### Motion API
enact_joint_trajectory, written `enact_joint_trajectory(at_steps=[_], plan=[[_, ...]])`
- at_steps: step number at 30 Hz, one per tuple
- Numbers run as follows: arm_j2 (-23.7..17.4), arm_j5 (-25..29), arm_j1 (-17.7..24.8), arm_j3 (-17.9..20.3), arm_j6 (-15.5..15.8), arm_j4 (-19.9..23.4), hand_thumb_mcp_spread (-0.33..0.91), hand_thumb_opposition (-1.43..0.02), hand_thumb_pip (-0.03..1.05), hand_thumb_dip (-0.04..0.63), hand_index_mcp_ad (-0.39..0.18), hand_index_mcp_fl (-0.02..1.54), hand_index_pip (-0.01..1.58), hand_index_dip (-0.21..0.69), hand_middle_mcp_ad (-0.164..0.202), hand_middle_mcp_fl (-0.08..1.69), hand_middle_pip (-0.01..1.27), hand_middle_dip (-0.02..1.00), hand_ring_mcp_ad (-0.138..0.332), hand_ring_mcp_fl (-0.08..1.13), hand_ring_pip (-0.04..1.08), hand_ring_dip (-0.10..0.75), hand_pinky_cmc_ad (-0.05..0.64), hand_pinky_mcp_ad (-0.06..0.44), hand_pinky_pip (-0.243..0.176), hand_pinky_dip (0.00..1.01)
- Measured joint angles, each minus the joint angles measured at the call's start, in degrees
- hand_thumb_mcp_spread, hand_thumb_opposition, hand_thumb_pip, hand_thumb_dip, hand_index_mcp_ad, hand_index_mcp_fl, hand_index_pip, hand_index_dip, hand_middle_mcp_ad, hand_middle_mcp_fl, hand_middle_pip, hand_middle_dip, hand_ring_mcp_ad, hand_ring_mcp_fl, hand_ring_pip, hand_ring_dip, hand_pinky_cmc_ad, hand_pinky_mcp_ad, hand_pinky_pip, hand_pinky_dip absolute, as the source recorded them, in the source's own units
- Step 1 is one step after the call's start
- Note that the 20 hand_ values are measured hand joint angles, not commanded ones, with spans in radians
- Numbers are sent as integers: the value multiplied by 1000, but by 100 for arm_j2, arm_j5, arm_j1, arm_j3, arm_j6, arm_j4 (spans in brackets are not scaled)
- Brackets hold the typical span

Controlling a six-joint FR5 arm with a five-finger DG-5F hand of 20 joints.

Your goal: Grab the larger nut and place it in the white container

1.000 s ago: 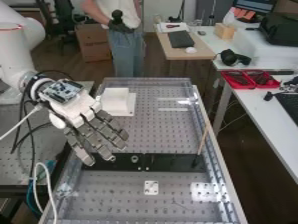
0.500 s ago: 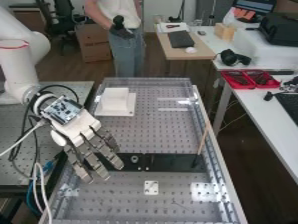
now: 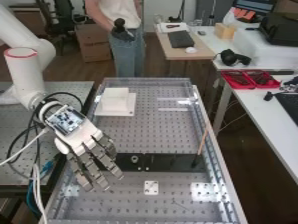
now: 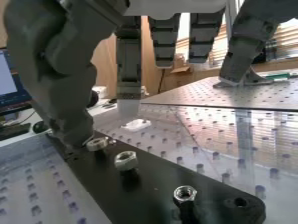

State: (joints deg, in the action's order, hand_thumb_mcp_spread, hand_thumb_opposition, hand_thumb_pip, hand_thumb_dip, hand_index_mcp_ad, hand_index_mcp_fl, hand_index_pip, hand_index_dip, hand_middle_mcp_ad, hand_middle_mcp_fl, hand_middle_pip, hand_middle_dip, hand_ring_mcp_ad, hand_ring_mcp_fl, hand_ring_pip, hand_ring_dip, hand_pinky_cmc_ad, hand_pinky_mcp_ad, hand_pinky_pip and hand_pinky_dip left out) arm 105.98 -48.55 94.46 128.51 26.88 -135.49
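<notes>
Three parts stand on the bar, the larger nut between the smaller nut and the bearing. Best to centre on it, then pinch squarely and lift straight up (its neighbours are close). The hand slants down at the bar's left end, fingers apart, nothing held; the container sits far left.
</notes>
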Motion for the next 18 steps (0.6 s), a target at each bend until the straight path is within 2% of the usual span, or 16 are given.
enact_joint_trajectory(at_steps=[6, 18], plan=[[32, 106, 19, 43, 132, 240, 300, -833, 644, 222, -37, 5, 1543, 204, 103, 12, 140, 173, 176, 9, 87, 70, 401, 309, -89, 435], [153, 171, 34, -5, 42, 255, 304, -833, 644, 222, -37, 5, 1557, 204, 103, 12, 140, 173, 176, 9, 87, 70, 401, 309, -89, 435]])
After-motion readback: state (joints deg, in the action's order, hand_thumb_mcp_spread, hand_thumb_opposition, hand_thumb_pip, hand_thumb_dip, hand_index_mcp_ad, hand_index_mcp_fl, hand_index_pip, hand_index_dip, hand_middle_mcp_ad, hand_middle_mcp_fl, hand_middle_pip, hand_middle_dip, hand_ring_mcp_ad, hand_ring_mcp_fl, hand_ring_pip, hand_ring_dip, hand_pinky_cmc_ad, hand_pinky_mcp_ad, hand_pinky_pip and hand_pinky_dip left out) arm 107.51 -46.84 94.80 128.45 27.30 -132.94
